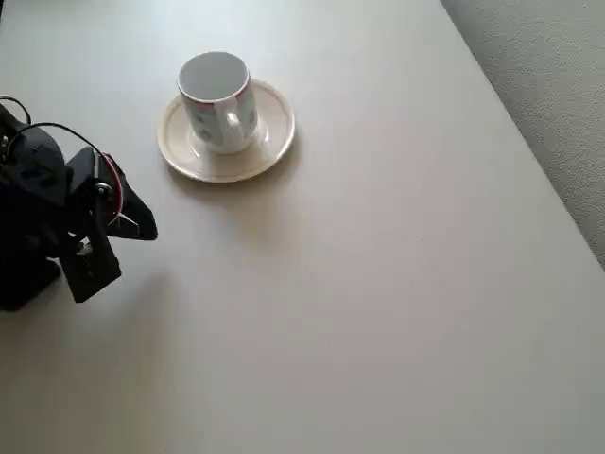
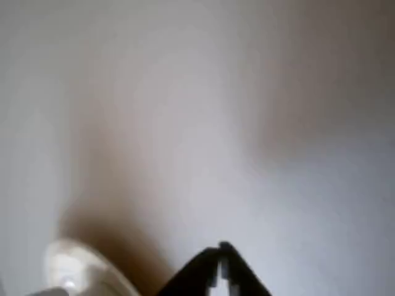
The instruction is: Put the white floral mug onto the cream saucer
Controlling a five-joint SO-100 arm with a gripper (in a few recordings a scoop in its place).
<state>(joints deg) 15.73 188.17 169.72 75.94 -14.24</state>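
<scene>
Now you have one small white floral ceramic mug [image 1: 218,102] upright on one round glossy cream saucer [image 1: 269,142]; your black gripper [image 1: 132,219], jaws closed and empty, sits folded low, well apart on the pale tabletop [image 1: 378,284].

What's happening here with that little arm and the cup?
Nothing is being handled right now. The white floral mug stands upright on the cream saucer on the table. The black arm's end effector sits apart from them, at the left of the overhead view, shut and holding nothing.

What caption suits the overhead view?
White floral mug standing on cream saucer; end effector apart, empty.
</scene>
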